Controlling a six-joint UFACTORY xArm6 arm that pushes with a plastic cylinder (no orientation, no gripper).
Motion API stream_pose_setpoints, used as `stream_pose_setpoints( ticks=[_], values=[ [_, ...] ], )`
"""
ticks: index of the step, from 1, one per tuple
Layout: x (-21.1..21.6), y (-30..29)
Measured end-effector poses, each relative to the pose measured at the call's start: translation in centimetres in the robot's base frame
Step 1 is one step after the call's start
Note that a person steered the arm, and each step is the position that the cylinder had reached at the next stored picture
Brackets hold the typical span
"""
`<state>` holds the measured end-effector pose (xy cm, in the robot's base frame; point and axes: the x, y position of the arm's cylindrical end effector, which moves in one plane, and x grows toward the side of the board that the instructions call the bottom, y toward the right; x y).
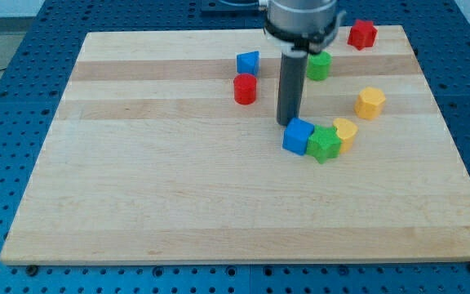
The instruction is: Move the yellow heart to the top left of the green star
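Observation:
The yellow heart (346, 132) lies right of centre on the board, touching the right side of the green star (324, 143). A blue cube (298, 135) touches the star's left side, so the three form a short row. My tip (287, 122) stands at the blue cube's upper left edge, touching or nearly touching it, to the left of the star and heart.
A red cylinder (245, 89) and a blue block (248, 62) lie up and left of my tip. A green block (319, 65) sits behind the rod. A yellow hexagon (370, 103) lies at the right, a red block (362, 34) at top right. The wooden board (137, 180) ends in blue pegboard.

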<state>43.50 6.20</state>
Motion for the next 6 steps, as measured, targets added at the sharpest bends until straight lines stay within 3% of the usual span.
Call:
stream_pose_setpoints(
  ticks=[1,2,3,5,6],
  values=[
    [1.8,1.7],
    [1.0,-0.9],
    [-4.0,-0.7],
    [-0.3,11.3],
    [2.7,9.0]
  ],
)
